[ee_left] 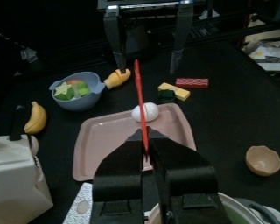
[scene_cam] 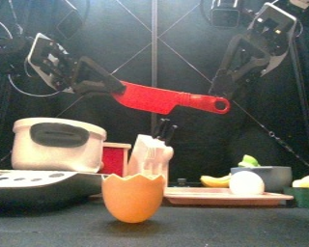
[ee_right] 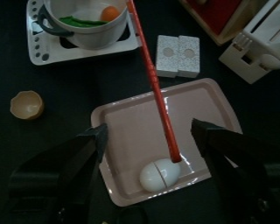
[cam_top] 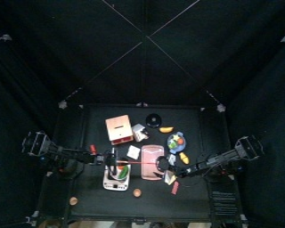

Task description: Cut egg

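Note:
A white egg (ee_left: 146,111) lies on the pink tray (ee_left: 101,140) and also shows as the egg (ee_right: 163,173) and the egg (scene_cam: 247,182). My left gripper (ee_left: 143,153) is shut on the blade of a red knife (scene_cam: 157,95), held level high above the table. From the wrist cameras the knife (ee_right: 154,79) appears edge-on, lined up over the egg. My right gripper (ee_right: 150,131) is open, its fingers (ee_left: 178,39) standing either side of the knife's far end without gripping it.
An empty half eggshell (scene_cam: 132,198) stands near the front edge. A blue bowl of vegetables (ee_left: 74,88) and a banana (ee_left: 35,116) lie beside the tray. A white cooker (scene_cam: 61,143), a red box (cam_top: 118,127) and a white block (ee_right: 257,44) stand around it.

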Motion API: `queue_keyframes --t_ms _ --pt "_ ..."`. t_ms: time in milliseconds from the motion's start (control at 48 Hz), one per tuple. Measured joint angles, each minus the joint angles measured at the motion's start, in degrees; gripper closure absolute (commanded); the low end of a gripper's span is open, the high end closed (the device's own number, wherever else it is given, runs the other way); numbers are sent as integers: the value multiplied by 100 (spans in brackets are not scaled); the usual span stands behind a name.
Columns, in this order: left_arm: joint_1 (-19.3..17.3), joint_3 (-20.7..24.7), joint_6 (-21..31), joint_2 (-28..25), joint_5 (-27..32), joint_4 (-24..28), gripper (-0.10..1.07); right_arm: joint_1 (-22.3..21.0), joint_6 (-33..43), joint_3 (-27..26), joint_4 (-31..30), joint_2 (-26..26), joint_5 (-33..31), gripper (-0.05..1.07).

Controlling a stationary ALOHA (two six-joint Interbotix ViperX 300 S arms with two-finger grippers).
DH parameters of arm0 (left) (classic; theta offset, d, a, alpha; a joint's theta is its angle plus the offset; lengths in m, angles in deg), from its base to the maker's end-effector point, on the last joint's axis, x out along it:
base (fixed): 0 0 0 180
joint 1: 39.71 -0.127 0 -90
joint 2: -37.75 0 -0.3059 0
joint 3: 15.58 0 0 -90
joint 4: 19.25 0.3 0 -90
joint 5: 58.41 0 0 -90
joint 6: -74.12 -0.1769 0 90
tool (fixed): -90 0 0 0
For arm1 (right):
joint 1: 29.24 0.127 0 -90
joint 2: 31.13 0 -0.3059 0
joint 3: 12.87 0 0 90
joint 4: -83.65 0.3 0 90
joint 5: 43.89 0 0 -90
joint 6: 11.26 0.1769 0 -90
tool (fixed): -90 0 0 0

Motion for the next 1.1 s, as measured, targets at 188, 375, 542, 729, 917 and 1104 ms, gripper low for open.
queue_keyframes --t_ms 188,375,542,729,917,1104 --pt "9 0 35 -9 -114 0 59 -9 0 88 0 -290 -35 -1" --pt "18 35 44 -229 -606 9 59 -97 0 167 97 -633 44 -1" --pt "18 176 44 -580 -1055 0 59 -193 0 229 167 -747 141 -1" --pt "18 396 44 -905 -1143 9 59 -316 0 343 272 -756 167 4" --pt "26 501 44 -967 -1195 -62 59 -343 0 483 422 -756 176 22" --pt "35 562 79 -967 -1204 -97 59 -378 0 519 510 -756 141 46"
